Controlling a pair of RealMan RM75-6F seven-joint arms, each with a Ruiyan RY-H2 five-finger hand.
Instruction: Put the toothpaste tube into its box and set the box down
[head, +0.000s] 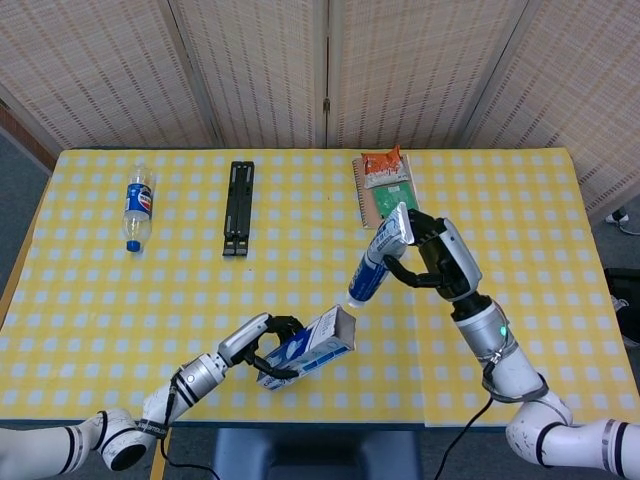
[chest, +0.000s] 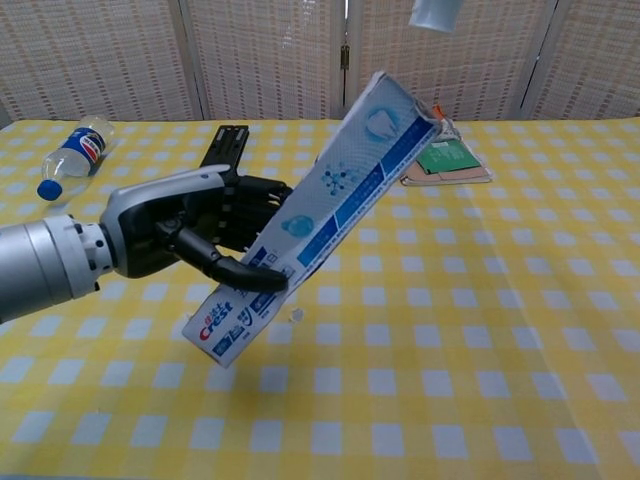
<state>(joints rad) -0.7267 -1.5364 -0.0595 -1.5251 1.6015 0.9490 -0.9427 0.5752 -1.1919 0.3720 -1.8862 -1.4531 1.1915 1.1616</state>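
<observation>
My left hand grips the blue and white toothpaste box around its lower half and holds it tilted above the table, open end up and to the right. My right hand holds the toothpaste tube in the air, cap end pointing down and left, just above the box's open end. In the chest view only the tube's white cap shows at the top edge, a little above the box mouth.
A notebook with an orange snack packet lies at the back centre-right. A black stand and a plastic bottle lie at the back left. The yellow checked tablecloth covers the table.
</observation>
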